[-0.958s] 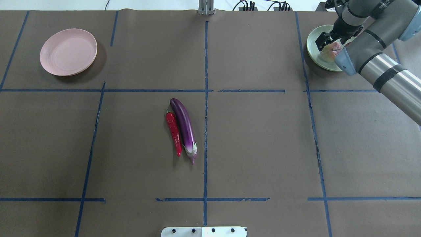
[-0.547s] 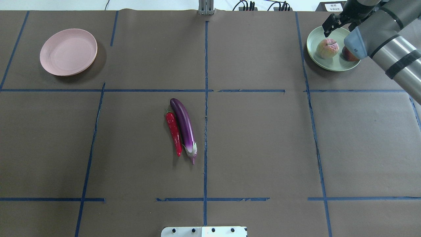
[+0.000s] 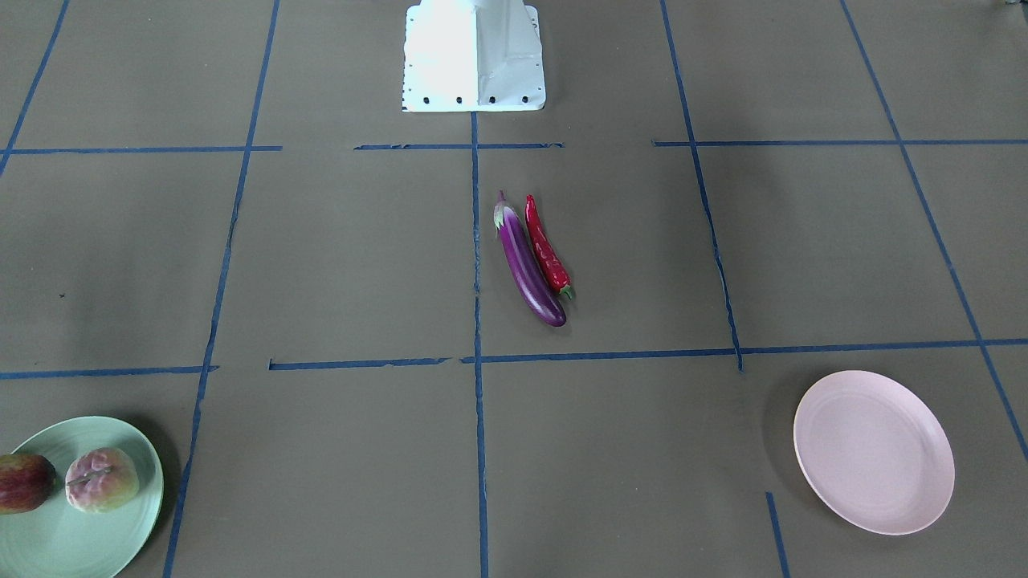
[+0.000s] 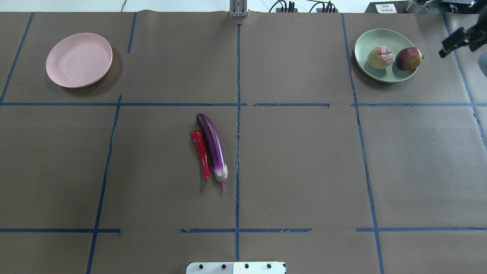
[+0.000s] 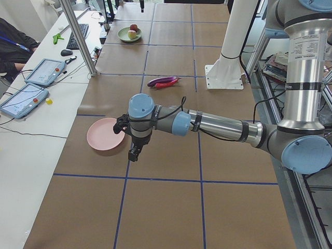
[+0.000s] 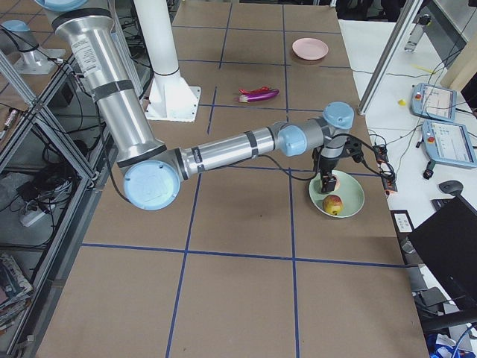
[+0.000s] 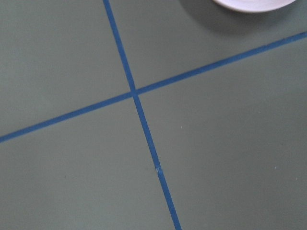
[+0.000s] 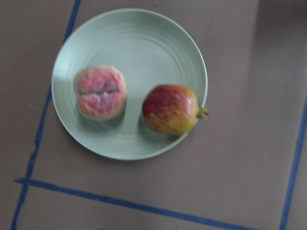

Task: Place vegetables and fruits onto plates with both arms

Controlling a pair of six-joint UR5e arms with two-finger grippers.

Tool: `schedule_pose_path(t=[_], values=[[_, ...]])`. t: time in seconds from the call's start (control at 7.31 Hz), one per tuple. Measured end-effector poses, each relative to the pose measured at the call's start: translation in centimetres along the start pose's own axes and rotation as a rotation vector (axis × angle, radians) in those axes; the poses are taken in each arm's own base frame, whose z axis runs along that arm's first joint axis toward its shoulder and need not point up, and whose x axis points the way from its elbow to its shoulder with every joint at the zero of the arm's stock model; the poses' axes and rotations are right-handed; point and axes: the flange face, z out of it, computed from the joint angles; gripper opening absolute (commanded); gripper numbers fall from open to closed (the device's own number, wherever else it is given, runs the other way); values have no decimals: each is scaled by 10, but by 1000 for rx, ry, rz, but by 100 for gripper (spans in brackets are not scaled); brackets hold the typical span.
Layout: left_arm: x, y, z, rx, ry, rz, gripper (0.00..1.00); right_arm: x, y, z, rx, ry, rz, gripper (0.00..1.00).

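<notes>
Overhead, my right claw [image 4: 454, 42] sits at the far right edge, raised and apart from the green plate [image 4: 380, 33]. It carries nothing, and its fingers are spread wide. The plate holds a pale pink fruit [image 4: 379, 57] on the left and a dark red fruit [image 4: 409, 58] on the right, close together. The pink plate [image 4: 79, 60] lies bare at far left. The eggplant [image 4: 214, 148] and chili [image 4: 201, 152] lie side by side, touching, mid-table, just left of the centre line of blue tape [image 4: 238, 76].

From the front, the same pair lies lengthwise with the eggplant's pale stem end toward the white base [image 3: 474, 52].

From the left end, my left claw [image 5: 134, 152] hangs over the table [image 5: 166, 207], just beside the pink plate. I cannot tell from here if it is open or closed.

From the right end, the right claw shows above the green plate's far side.

The left wrist camera gives me a tape crossing and a sliver of the pink plate.

The right wrist camera looks straight down on the green plate. The dark fruit's tip pokes over the rim.
</notes>
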Motion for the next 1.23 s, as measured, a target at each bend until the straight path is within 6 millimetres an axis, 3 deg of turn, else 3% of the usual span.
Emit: schedule_pose_path(t=[0.14,0.27,0.41,0.55,0.82,1.23], values=[[12,-14,-3,25,32,-51,100,31,54,-1,-10,4,2,100],[38,-37,-2,35,85,-117,100,60,104,-3,-21,12,22,100],[85,-68,11,16,125,-151,100,83,152,-5,-33,19,61,100],[145,-96,33,-20,147,-146,100,93,182,-7,-40,19,90,100],[272,-137,81,-105,188,-186,100,98,202,-7,-47,17,113,100],[433,-177,120,-82,115,-464,99,99,206,-6,-50,17,118,100]])
